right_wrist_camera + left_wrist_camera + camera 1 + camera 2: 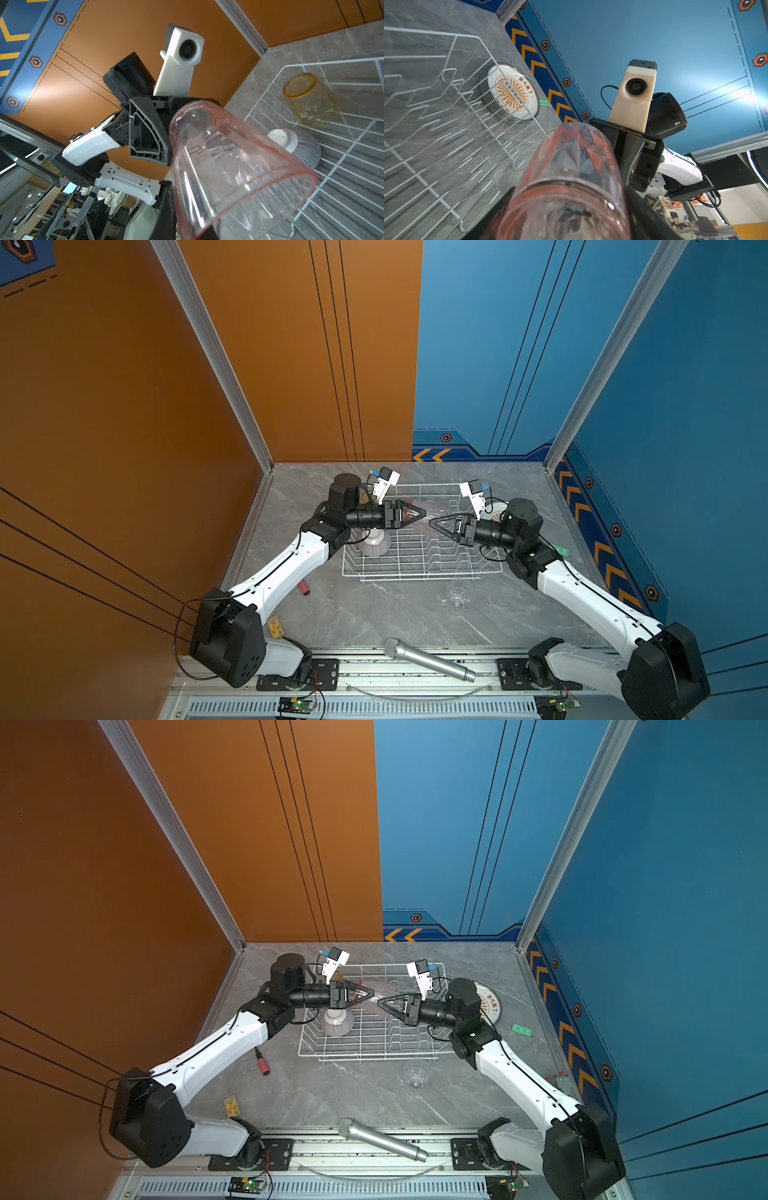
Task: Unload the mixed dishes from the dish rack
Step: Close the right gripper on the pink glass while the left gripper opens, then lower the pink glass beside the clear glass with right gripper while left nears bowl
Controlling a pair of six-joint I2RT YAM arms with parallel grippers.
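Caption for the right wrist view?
A pink tumbler held over the dish rack, which holds a yellow tumbler and an upturned striped bowl.

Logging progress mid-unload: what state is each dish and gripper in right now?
Pink tumbler: sideways in the air over the rack, between both grippers.
Right gripper: shut on its rim.
Left gripper: around its base, grip unclear.
Yellow tumbler: standing in the rack.
Bowl: upside down in the rack.
Plates: stacked on the table.
Clear tumbler: on the table.

Silver microphone point(430, 659) at the grey table's point(374, 614) near edge, red cylinder point(304, 587), yellow card point(275, 626), green block point(522, 1030).
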